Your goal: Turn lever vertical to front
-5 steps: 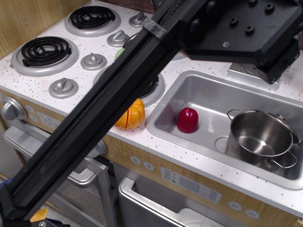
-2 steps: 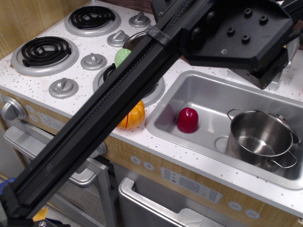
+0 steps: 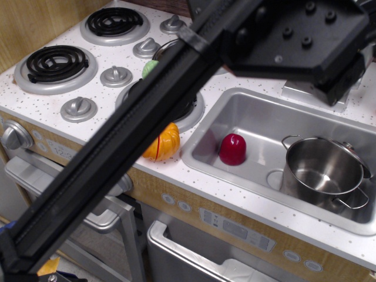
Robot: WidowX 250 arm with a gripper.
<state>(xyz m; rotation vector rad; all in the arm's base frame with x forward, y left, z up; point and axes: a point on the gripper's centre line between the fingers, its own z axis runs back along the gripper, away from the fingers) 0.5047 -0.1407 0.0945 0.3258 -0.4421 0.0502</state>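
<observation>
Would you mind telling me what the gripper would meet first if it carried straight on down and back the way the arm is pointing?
Probably the grey faucet base plate behind the sink: the black wrist housing covers that spot, hiding the gripper's fingers and the lever itself, so depth is uncertain.

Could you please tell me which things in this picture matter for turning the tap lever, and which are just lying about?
For the job:
- tap base plate; the lever itself is hidden behind the arm

Lying about:
- steel pot
- red cup
- orange pumpkin
- stove knobs
</observation>
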